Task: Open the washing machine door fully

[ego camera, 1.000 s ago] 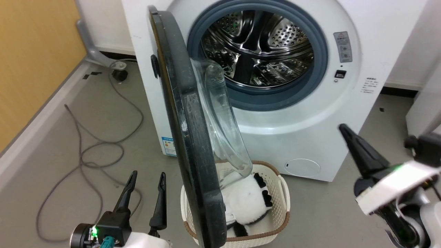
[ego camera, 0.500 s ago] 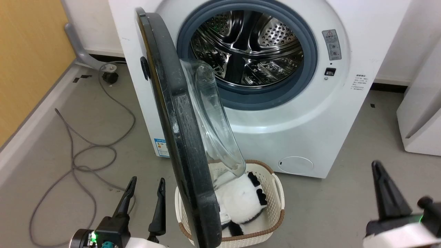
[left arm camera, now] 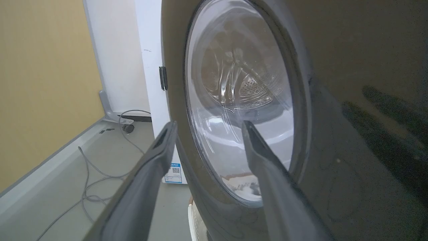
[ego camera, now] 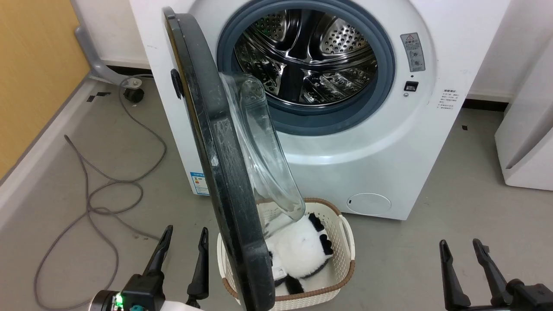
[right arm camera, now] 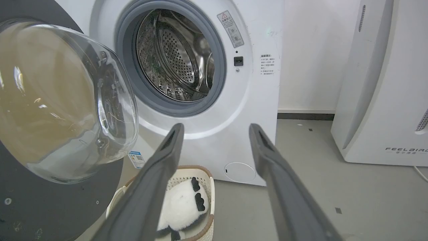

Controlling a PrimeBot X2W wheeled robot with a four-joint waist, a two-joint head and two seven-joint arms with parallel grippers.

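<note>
Door: The washing machine door (ego camera: 216, 147) is seen edge-on in the head view, swung out on its left-side hinge to roughly a right angle with the front of the washing machine (ego camera: 389, 142).
Glass: The clear glass bowl (ego camera: 263, 164) is turned toward the opening, and the door's lower part hangs above the basket (ego camera: 349, 255).
Door change: No change of the door's angle against the washer is made out over the last second. The drift of the whole picture is put down to the head camera.
Opening: The steel drum (ego camera: 302, 56) and the grey gasket (ego camera: 386, 65) are left fully exposed.
Basket: It is set on the floor just before the washer, with a black-and-white plush toy (ego camera: 302, 250) lying in it.
Right gripper (ego camera: 459, 242): It has been brought down from a raised spot before the washer's front to the lower right. It is now well apart from the door, its fingers spread and nothing held.
Left gripper (ego camera: 185, 233): It is kept low, just beside the door's outer face, fingers spread and empty. Contact with the door cannot be told.
Meaning: The right arm's pull is judged finished. The door is judged wide open, though some swing leftward may still be wanted.
</note>
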